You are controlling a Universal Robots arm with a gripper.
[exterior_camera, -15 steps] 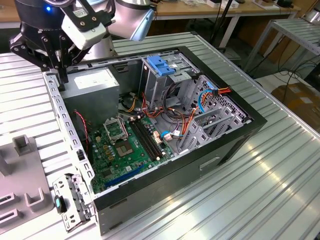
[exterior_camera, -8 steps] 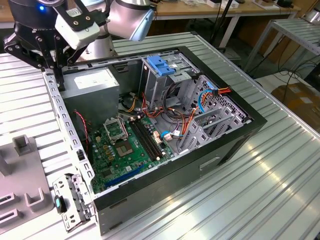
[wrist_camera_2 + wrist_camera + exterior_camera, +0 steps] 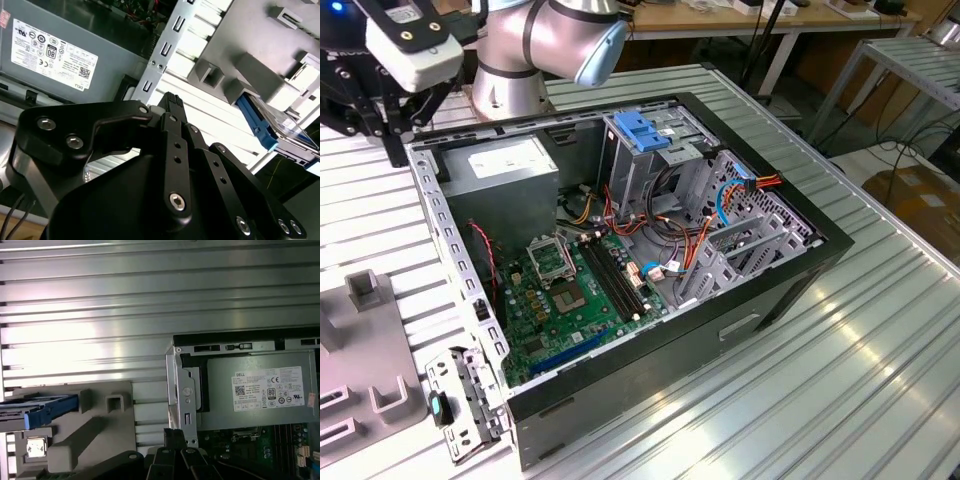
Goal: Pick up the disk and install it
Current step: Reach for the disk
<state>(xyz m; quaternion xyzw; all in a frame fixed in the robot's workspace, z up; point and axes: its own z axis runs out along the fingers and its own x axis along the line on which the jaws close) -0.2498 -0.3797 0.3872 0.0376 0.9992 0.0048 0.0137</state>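
The disk (image 3: 37,410) lies in a grey fixture (image 3: 95,425) beside the computer case, its blue carrier edge toward me. In the second wrist view the disk (image 3: 267,127) shows its silver face and blue frame. My gripper (image 3: 173,434) hangs above the case's corner by the power supply, apart from the disk and with nothing in it. Its black fingers (image 3: 170,102) look shut together. In the exterior view the gripper (image 3: 392,140) is at the far left, over the case's back corner.
The open computer case (image 3: 790,290) lies on a ribbed aluminium table (image 3: 860,390). Inside are a grey power supply (image 3: 505,165), a motherboard (image 3: 570,290), cables, and a metal drive cage with a blue top (image 3: 645,135). The grey fixture (image 3: 365,340) sits at the exterior view's left.
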